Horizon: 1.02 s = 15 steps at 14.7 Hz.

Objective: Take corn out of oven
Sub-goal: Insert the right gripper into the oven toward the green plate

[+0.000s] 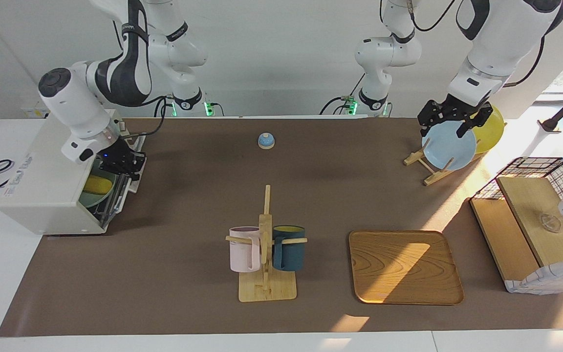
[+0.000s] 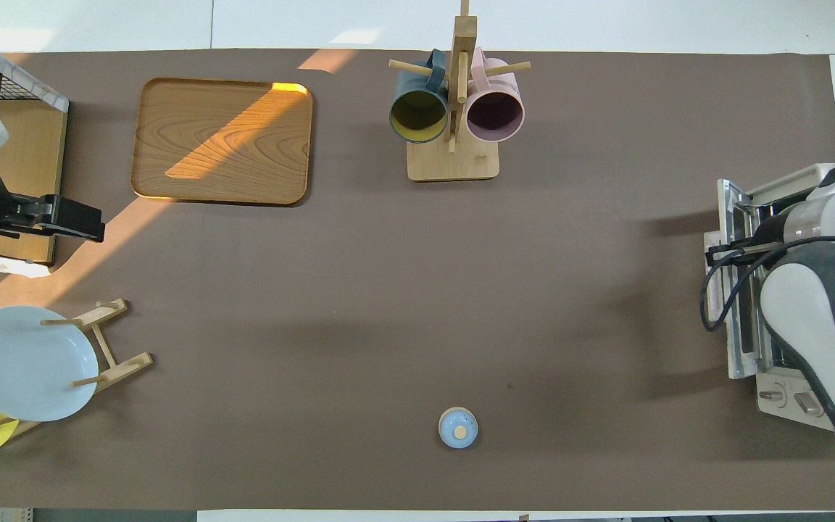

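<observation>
Reaching into the mouth of the oven (image 1: pixel 42 190), the right gripper (image 1: pixel 124 165) sits at the open front, above the dropped door (image 2: pixel 733 283); whether its fingers are spread or closed I cannot tell. The corn (image 1: pixel 98 184) lies inside the oven on a pale green plate (image 1: pixel 93 198), just beside the gripper, and contact cannot be made out. The oven stands at the right arm's end of the table. The left gripper (image 1: pixel 450 120) waits high between the tray and the blue plate (image 1: pixel 450 145) on the wooden rack (image 1: pixel 428 168), a yellow plate (image 1: pixel 489 129) beside it; its fingers are open. A bell (image 1: pixel 266 141), mug stand (image 1: pixel 266 254) and wooden tray (image 1: pixel 403 266) sit between.
</observation>
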Tool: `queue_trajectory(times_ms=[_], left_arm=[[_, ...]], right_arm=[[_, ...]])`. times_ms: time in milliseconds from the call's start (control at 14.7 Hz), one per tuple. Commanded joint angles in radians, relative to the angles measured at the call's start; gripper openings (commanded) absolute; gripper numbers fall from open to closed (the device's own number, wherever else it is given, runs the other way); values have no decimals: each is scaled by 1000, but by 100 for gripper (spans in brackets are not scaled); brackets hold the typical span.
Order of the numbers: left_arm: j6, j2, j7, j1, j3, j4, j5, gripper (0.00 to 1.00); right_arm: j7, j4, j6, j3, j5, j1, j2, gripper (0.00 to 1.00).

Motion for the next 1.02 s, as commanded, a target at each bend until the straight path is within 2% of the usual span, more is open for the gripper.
queue_trajectory(times_ms=[0, 477, 953], left_arm=[[-14, -18, -1, 13, -6, -8, -10, 100], [-14, -18, -1, 13, -6, -8, -10, 100], [-14, -18, -1, 13, -6, -8, -10, 100]], right_arm=[[-13, -43, 132, -24, -44, -34, 84, 0], [1, -89, 277, -22, 8, 20, 181, 0], [109, -61, 275, -21, 40, 103, 187, 0]])
